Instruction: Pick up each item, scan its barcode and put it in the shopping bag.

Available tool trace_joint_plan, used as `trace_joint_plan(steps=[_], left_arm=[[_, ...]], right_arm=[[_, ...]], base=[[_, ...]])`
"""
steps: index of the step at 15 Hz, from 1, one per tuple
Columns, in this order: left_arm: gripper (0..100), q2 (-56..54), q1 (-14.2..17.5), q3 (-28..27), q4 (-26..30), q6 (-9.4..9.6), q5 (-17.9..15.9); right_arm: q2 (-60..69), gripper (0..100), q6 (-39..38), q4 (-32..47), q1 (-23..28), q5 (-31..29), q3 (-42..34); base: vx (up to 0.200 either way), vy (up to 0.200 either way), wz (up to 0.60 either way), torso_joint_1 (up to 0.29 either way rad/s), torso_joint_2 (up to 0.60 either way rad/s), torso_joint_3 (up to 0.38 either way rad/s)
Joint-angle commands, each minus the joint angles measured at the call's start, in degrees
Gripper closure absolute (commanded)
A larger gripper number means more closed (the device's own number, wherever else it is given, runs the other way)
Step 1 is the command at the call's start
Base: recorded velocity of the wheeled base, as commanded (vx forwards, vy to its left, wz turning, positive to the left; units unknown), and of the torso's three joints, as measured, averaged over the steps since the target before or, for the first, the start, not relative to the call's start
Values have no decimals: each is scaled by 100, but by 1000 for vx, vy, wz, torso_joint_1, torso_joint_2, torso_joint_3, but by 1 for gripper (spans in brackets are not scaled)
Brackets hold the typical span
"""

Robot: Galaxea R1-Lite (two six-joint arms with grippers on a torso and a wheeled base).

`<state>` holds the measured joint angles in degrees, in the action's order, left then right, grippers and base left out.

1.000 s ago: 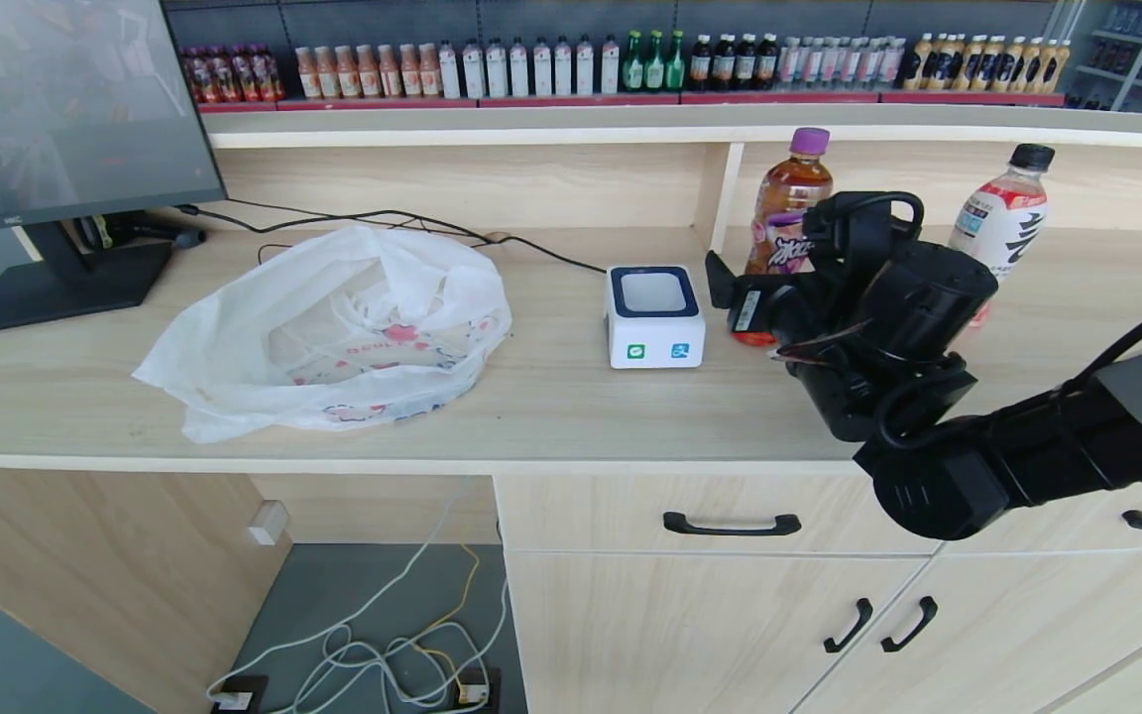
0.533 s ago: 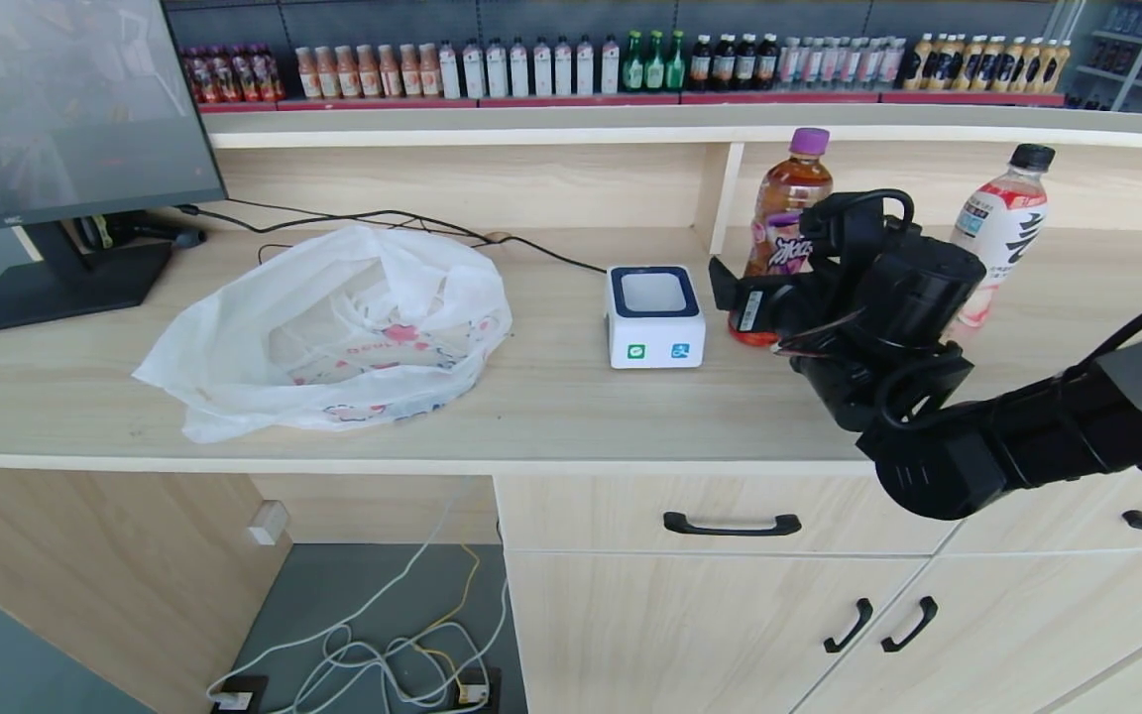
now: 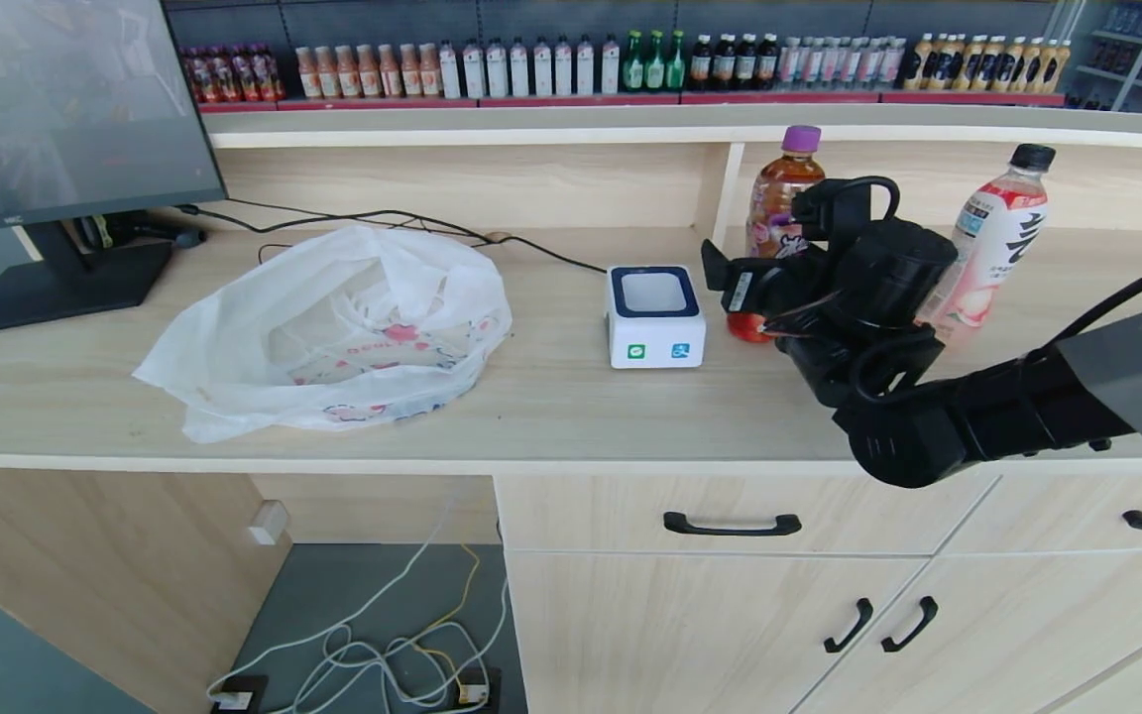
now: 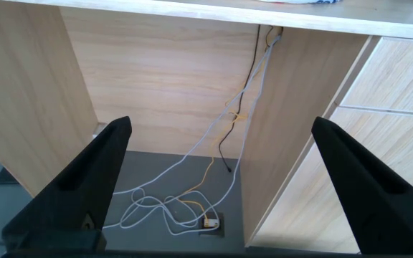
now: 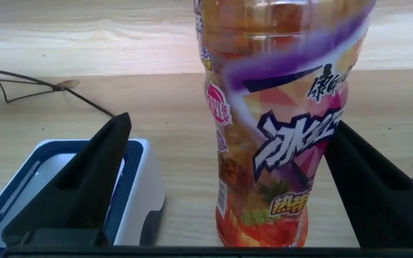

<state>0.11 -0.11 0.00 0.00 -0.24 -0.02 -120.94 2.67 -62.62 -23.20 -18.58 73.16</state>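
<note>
The right gripper (image 5: 229, 136) is open, its fingers either side of the purple-capped iced tea bottle (image 3: 777, 193). The bottle stands upright on the counter (image 3: 551, 407), just beside the white barcode scanner (image 3: 654, 315). Its label shows a purple swirl and bold white characters. The left gripper (image 4: 221, 123) is open in front of the counter.

You're at a shop checkout: a long row of bottled drinks (image 3: 630, 64) lines the far shelf, and on the pale wooden counter (image 3: 551, 397) sit a small white box scanner with a dark-framed window (image 3: 654, 315), a black monitor (image 3: 65, 109) at far left and a crumpled white plastic shopping bag (image 3: 333, 327).
</note>
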Motion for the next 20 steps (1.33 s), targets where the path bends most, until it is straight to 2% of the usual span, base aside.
trace_joint_plan(steps=[1,6,10,13,20], left_arm=[[0,-2,2,0,0,-2,-6],[0,-2,2,0,0,-2,2],[0,-2,2,0,0,-2,-6],[0,-2,2,0,0,-2,2],[0,-2,2,0,0,-2,2]], right_arm=[[-87,0,-21,4,26,3,41],[-105,0,-30,154,281,109,76],[-149,0,-30,215,281,232,164],[-307,0,-30,374,369,381,595],[-465,0,-126,655,413,390,1069]], base=[[0,0,0,0,0,0],[0,0,0,0,0,0],[0,0,0,0,0,0],[0,0,0,0,0,0],[0,0,0,0,0,0]])
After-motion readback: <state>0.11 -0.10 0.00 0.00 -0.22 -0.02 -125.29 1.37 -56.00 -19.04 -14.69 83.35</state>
